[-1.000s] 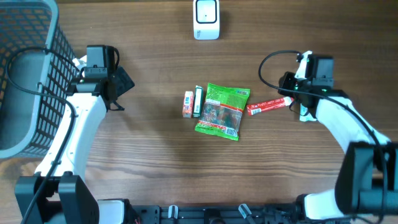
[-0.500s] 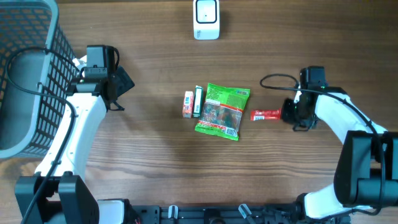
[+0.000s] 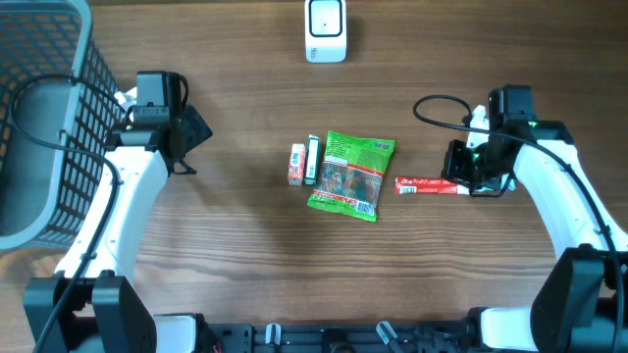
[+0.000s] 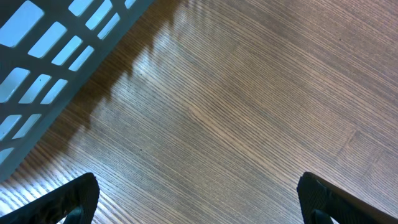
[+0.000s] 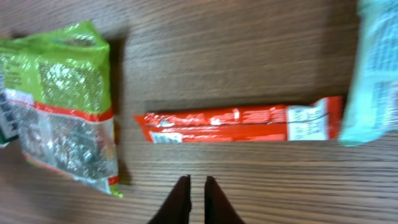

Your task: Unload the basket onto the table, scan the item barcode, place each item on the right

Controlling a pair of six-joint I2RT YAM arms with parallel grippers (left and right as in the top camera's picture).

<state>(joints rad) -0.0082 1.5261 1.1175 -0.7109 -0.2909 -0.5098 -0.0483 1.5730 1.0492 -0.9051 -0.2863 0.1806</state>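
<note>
A red snack bar [image 3: 429,185] lies flat on the wooden table, just right of a green snack bag [image 3: 350,175]. In the right wrist view the red bar [image 5: 239,122] lies crosswise just beyond my right gripper [image 5: 191,182], which is shut with nothing between its fingers. From overhead, the right gripper [image 3: 463,180] hovers at the bar's right end. A white scanner [image 3: 325,29] stands at the table's far edge. My left gripper [image 3: 193,132] is far to the left. It stands open [image 4: 199,200] over bare wood.
A small orange box [image 3: 296,164] and a green-white stick pack [image 3: 312,159] lie left of the green bag [image 5: 62,106]. A pale blue-green packet [image 5: 373,74] shows at the red bar's right end. A dark mesh basket [image 3: 44,108] fills the far left.
The red bar has gone from tilted at the right gripper to lying flat a little nearer the front edge. The right jaws have closed empty. The left arm has not moved.
</note>
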